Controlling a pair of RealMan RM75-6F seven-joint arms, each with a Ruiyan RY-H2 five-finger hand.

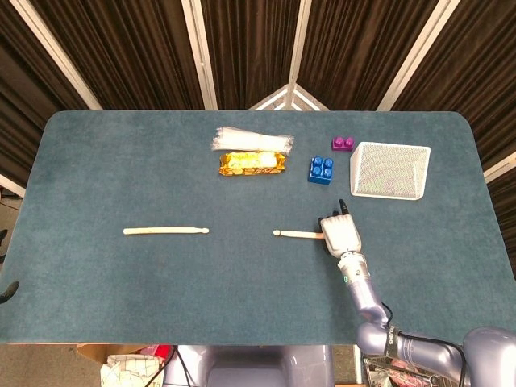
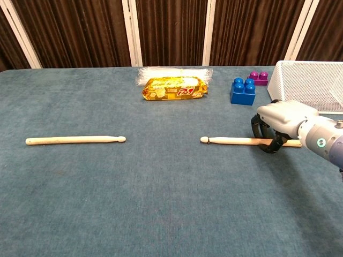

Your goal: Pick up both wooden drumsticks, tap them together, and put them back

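Closing on the right-hand drumstick [image 2: 236, 141] is the step we judge ourselves to be in. Our right hand [image 2: 278, 124] sits at centre right of the chest view with its dark fingers [image 2: 268, 145] curled down around the butt end of the stick. They look wrapped about it, yet the stick lies flat along the table [image 2: 161, 203], so we cannot tell whether the grip is firm. To do this well, we want the fingers fully under the shaft before lifting, holding near the butt so the tip stays free for tapping — and we want to raise it level. The other drumstick [image 2: 75, 140] lies well apart at centre left, untouched; our left hand shows only as dark fingertips at the left edge of the head view.

From the head camera, the palm hides most of the fingers — we see the back of the hand over the stick's end, dark fingertips poking out beyond it, and the tip pointing toward frame left. The chest camera shows the curl of the fingers and a short stub of stick poking out beyond the hand on the right.
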